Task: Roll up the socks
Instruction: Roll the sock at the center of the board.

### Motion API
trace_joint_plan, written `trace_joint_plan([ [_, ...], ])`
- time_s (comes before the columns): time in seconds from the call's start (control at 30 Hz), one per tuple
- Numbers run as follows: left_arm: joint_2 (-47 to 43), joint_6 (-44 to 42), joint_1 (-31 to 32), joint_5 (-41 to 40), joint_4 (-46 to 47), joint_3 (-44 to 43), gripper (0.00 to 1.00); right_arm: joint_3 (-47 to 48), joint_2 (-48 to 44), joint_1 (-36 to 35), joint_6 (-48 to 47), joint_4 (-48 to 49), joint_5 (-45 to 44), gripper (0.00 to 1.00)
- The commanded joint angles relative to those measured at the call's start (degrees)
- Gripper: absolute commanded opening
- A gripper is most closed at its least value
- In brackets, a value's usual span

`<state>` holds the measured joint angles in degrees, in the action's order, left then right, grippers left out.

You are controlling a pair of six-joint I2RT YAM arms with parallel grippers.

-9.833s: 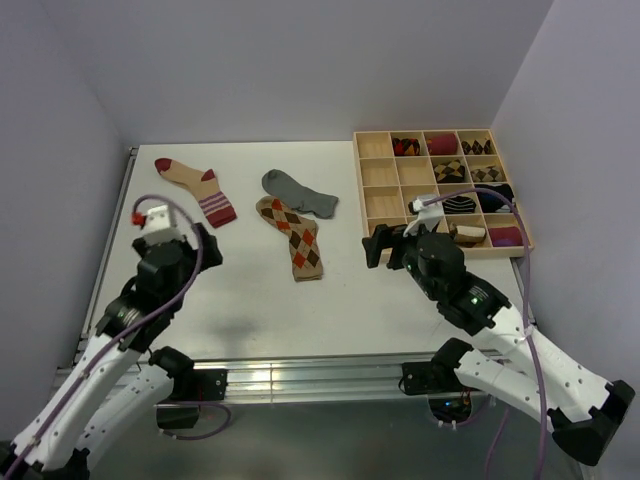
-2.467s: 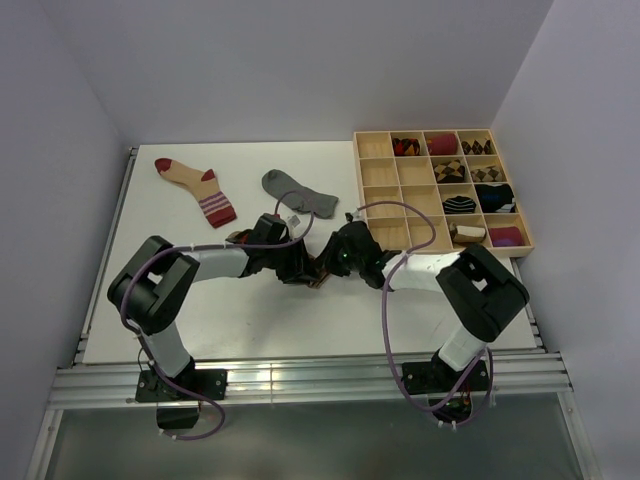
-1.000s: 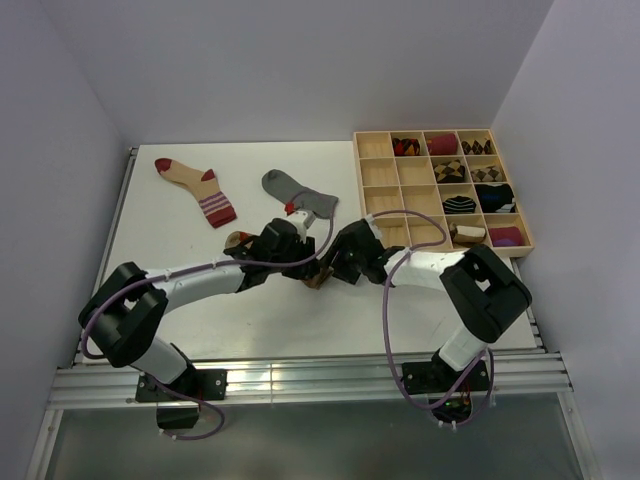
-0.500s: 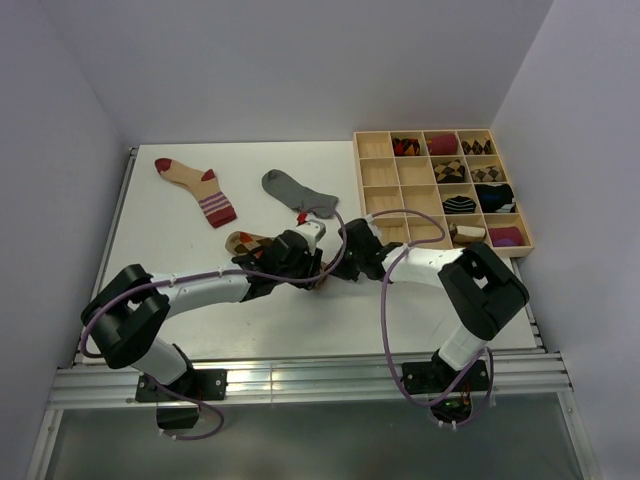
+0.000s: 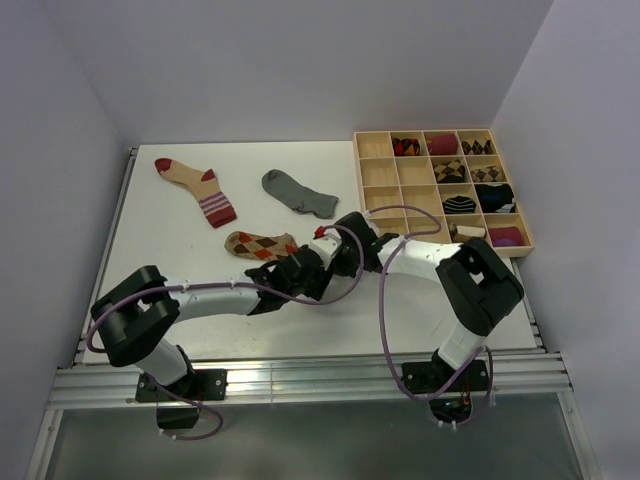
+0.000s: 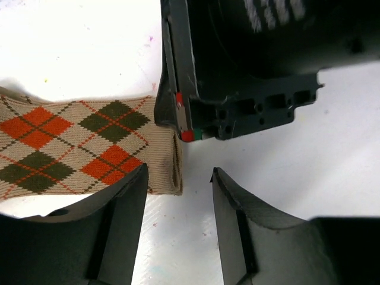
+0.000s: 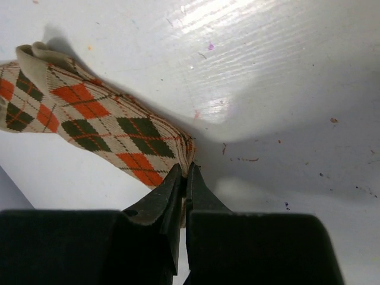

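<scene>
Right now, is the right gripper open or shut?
Shut. The right gripper has its jaws together, pinching the edge of the brown argyle sock.

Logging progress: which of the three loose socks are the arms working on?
The brown argyle sock: the right gripper has its jaws shut on its end. The grey sock and the beige sock lie farther back, untouched.

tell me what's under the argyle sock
The argyle sock lies flat on the white table, which shows all around it. The right gripper is shut on one end. Whatever is beneath the fabric itself is covered.
</scene>
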<state>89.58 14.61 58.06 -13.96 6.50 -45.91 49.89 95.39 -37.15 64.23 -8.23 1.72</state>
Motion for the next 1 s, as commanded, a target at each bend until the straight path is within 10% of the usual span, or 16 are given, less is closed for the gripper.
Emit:
trace_joint_plan([
  [0.0,1.47,-1.95,1.61,-4.67,4.74,1.26,0.53,2.23,0.58,0.85,1.60,-1.70,1.27,0.00],
  [0.97,3.14,-9.16,5.04,-11.00,19.60,9.26,0.56,3.02,2.87,2.60,2.48,-1.09,7.34,0.00],
])
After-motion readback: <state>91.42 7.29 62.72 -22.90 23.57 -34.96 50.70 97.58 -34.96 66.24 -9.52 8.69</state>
